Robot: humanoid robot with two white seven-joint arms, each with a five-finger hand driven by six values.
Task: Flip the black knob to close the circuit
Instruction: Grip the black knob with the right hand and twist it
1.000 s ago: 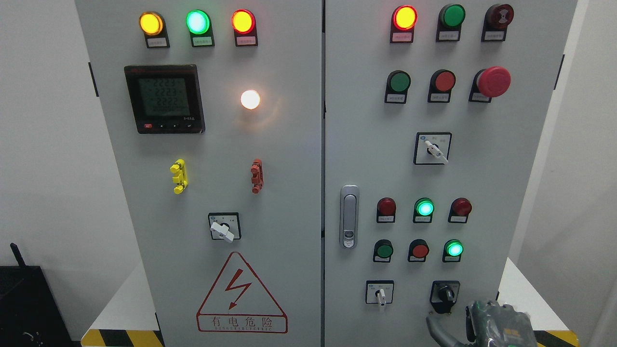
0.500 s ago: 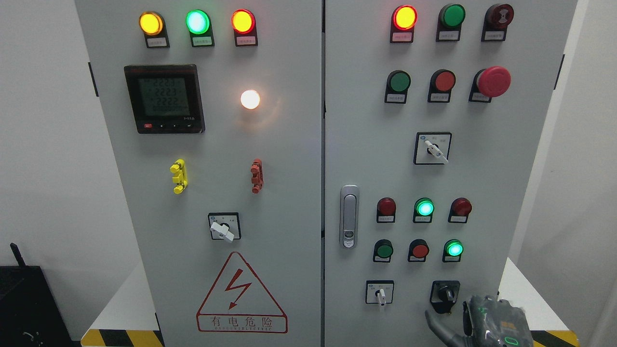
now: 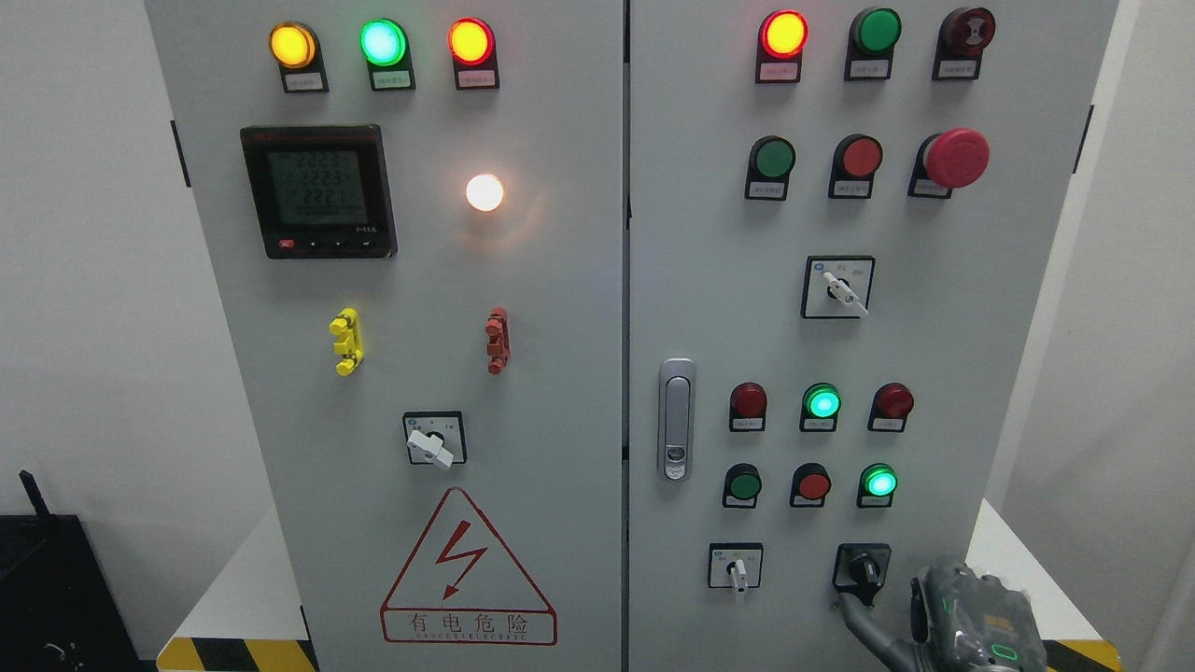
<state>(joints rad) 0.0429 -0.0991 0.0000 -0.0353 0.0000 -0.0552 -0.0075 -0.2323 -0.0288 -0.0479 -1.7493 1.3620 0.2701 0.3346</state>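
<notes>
Black knob (image 3: pixel 863 567) low on the right door of the grey cabinet (image 3: pixel 579 280), on a black square plate, handle pointing down and slightly right. Right hand (image 3: pixel 943 621) at the bottom edge, just below and right of it, one grey finger (image 3: pixel 854 611) reaching up to the plate's lower edge; other fingers curled in, holding nothing. White-handled switch (image 3: pixel 738 569) to the left. Warning triangle (image 3: pixel 467 569) on the left door reading 有电危险. Meter (image 3: pixel 317 191) showing 2223, 2223, 2221.
</notes>
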